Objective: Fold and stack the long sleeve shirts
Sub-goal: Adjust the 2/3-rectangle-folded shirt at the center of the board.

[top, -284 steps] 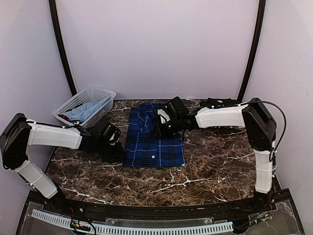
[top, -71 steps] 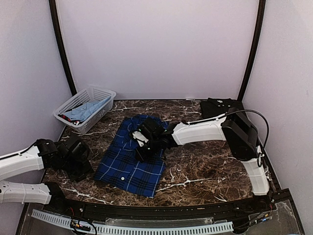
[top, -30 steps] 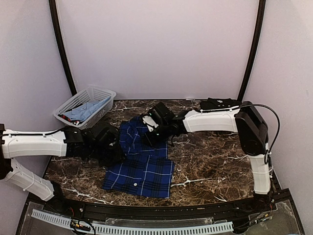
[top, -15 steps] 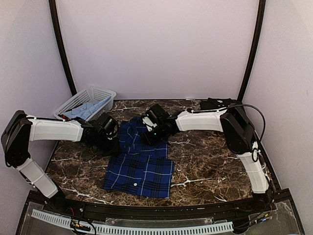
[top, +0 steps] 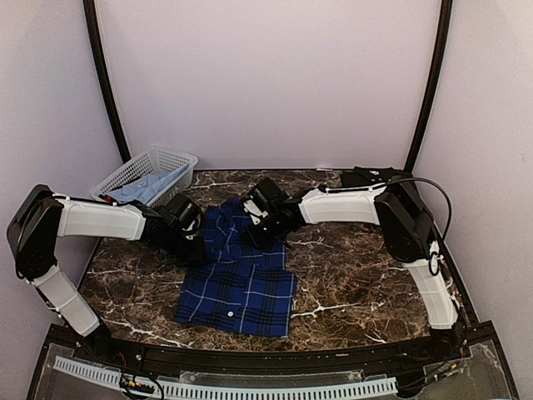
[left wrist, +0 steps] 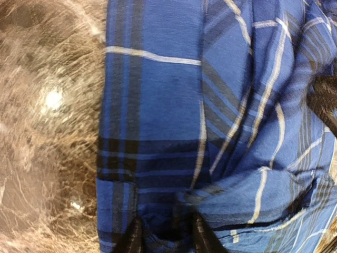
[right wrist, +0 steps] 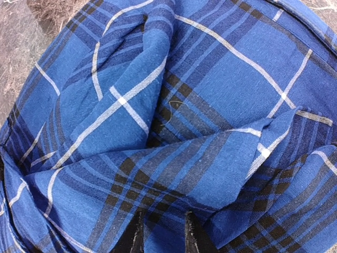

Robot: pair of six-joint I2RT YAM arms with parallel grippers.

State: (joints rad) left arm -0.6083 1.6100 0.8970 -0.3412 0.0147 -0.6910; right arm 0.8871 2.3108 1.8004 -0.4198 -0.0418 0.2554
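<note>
Plaid shirt (top: pixel 241 271) lying mid-worktop (top: pixel 366 267), its near half flat and its far, collar-end half bunched into ridges. The left pincer (left wrist: pixel 166 238) sits at the shirt's far-left edge with its fingers apart over a gathered fold of plaid. The right pincer (right wrist: pixel 162 232) sits at the far-right part of the bunched cloth, likewise open over a raised pleat. The black shirt (top: pixel 371 177) lies in the far right corner, well apart, and a white basket (top: pixel 176 155) stands at the far left. The step in hand appears to be spreading or folding the far half. For a clean result, both pincers should probably close and rise together and draw slightly apart, so that the cloth between them goes taut before it is carried and laid down. An uneven lift would likely skew the edge, and a pinch holding only the upper layer could leave the ridges beneath.
</note>
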